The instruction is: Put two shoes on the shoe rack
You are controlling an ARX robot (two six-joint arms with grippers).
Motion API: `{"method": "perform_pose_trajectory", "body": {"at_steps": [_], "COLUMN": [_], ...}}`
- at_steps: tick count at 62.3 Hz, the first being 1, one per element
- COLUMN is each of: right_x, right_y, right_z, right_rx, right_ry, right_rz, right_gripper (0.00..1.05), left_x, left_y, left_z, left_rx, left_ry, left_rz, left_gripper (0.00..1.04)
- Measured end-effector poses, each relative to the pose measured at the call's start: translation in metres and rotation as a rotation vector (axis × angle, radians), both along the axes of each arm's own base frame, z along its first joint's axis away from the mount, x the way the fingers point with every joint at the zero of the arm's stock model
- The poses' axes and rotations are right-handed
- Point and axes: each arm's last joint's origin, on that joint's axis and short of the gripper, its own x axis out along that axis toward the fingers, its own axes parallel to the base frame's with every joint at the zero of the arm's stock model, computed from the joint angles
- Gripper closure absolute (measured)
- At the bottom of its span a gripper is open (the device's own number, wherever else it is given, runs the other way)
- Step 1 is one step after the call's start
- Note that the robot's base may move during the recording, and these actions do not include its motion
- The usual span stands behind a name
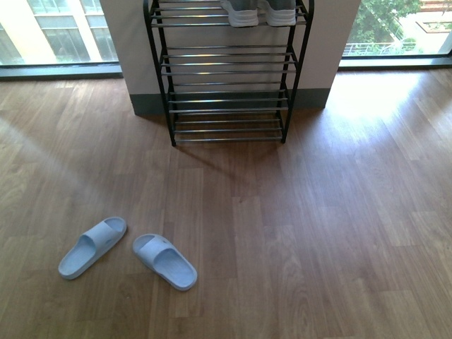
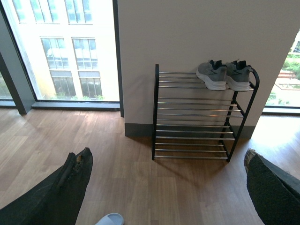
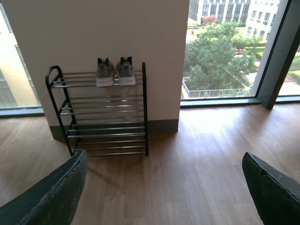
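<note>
A grey knit sneaker with a white sole point(image 2: 212, 76) and its matching sneaker point(image 2: 239, 75) stand side by side on the top tier of the black-framed shoe rack of thin chrome rods point(image 2: 194, 114). They sit toward its 3 o'clock end, well apart from both end effectors. The left end effector point(image 2: 166, 157) and the right end effector point(image 3: 164, 158) each have their fingers spread wide and hold nothing. In the front view the rack stands at 12 o'clock against the wall. One pale blue moulded slide sandal point(image 1: 92, 246) and the other slide point(image 1: 164, 261) lie at 7 o'clock on the smooth wood-plank floor point(image 1: 318, 233), with open boards between them and the rack.

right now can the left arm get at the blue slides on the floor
Probably yes: the two slides lie on bare floor on its side, nothing over them, and the left gripper hangs open with one in view.
</note>
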Motion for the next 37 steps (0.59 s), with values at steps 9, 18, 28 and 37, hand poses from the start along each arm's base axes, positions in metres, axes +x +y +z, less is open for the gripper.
{"method": "perform_pose_trajectory", "body": {"at_steps": [9, 18, 28, 37], "right_x": [0.0000, 0.0000, 0.0000, -0.0001], "right_y": [0.0001, 0.0000, 0.0001, 0.0001], "right_z": [0.0000, 0.0000, 0.0000, 0.0001], "right_rx": [0.000, 0.000, 0.000, 0.000], "right_ry": [0.000, 0.000, 0.000, -0.001], "right_rz": [0.002, 0.001, 0.005, 0.005], "right_gripper": [0.09, 0.09, 0.09, 0.09], "left_x": [0.0000, 0.0000, 0.0000, 0.0000], "left_y": [0.0000, 0.0000, 0.0001, 0.0001], "left_z": [0.0000, 0.0000, 0.0000, 0.0000], "left_rx": [0.000, 0.000, 0.000, 0.000], "left_ry": [0.000, 0.000, 0.000, 0.000], "left_rz": [0.000, 0.000, 0.004, 0.003], "left_gripper": [0.09, 0.09, 0.09, 0.09]}}
